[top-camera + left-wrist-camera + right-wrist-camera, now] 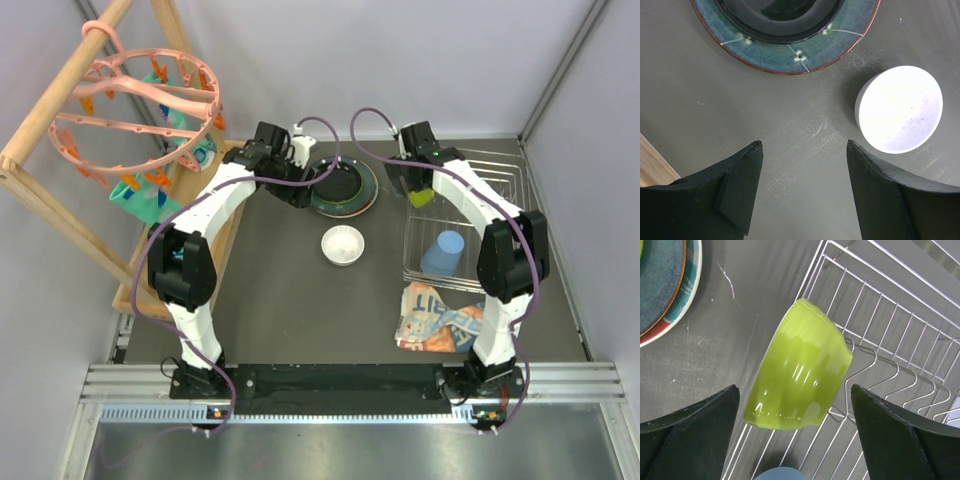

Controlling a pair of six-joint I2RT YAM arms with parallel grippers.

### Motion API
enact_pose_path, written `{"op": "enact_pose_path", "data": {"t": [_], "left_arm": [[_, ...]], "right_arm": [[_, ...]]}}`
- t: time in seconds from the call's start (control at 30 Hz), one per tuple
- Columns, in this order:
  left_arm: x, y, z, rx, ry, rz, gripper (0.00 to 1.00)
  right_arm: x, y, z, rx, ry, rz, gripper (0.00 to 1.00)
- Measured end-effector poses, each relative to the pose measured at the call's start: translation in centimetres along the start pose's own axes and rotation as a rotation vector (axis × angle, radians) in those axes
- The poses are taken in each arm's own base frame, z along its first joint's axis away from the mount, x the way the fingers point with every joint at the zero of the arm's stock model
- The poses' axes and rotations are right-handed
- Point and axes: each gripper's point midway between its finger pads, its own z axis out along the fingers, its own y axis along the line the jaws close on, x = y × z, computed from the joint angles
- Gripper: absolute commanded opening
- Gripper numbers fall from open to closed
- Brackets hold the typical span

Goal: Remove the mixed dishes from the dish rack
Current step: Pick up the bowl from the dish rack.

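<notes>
Grey tabletop (280, 290), dish rack (500, 170) on your right side. Your right gripper (795, 387) stood open, one finger on either side of the lime-green cup (800, 375), neither touching it. The cup lay on its side at the rack's left edge. The light blue cup (443, 252) sat inside the rack. Your left gripper (804, 147) hung open, holding nothing, over bare table near the teal plate (770, 55) and the white bowl (900, 110).

Bright, even, diffuse light from above fills all three views; shadows are soft and faint. The small white bowl (900, 110) is overexposed, its inside nearly blown out. The lime-green cup (797, 372) carries soft glossy highlights along its side. The dark grey surface (280, 290) shows a faint sheen. Focus is sharp throughout.
</notes>
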Motion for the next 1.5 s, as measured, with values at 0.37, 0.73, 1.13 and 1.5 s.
{"op": "enact_pose_path", "data": {"t": [0.37,0.73,1.13,1.5], "left_arm": [[0.7,0.0,0.3,0.002,0.014,-0.006,0.72],[0.4,-0.1,-0.2,0.000,0.002,-0.002,0.72],[0.4,-0.2,-0.3,0.004,0.001,-0.006,0.72],[-1.1,-1.8,-0.6,0.097,-0.047,0.002,0.72]], "right_arm": [[-0.1,0.0,0.0,0.001,-0.003,0.008,0.67],[-0.1,0.1,-0.3,0.003,-0.005,0.015,0.56],[-1.3,-1.0,-3.5,0.005,-0.054,0.028,0.48],[-1.6,-2.2,-7.6,0.006,-0.089,0.031,0.46]]}}
